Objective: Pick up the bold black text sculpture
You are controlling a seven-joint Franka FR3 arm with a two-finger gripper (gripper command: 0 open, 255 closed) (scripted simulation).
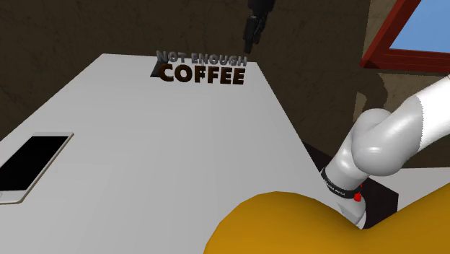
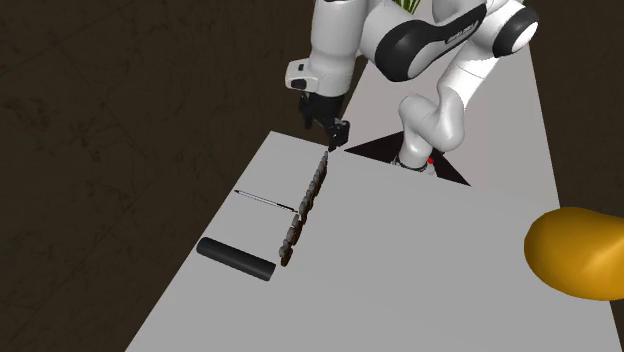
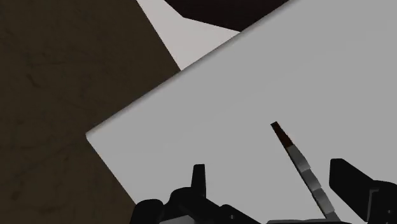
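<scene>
Shoulder view: the "NOT ENOUGH COFFEE" text sculpture (image 1: 202,70) stands upright at the far edge of the pale worktop (image 1: 180,159), with the jaws hanging above its right end. Second exterior view: the sculpture, edge-on, lies beside a dark cylinder (image 2: 235,259). Wrist view: the jaws stand apart, the sculpture's thin edge between them.

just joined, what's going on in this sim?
A white Franka arm is going for the COFFEE text sculpture, which stands near the far edge of the white table in the shoulder view. Its black tool hangs above one end of the sculpture, fingers open. In the wrist view the sculpture's thin edge lies between them, untouched. Nothing is lifted yet.
</scene>
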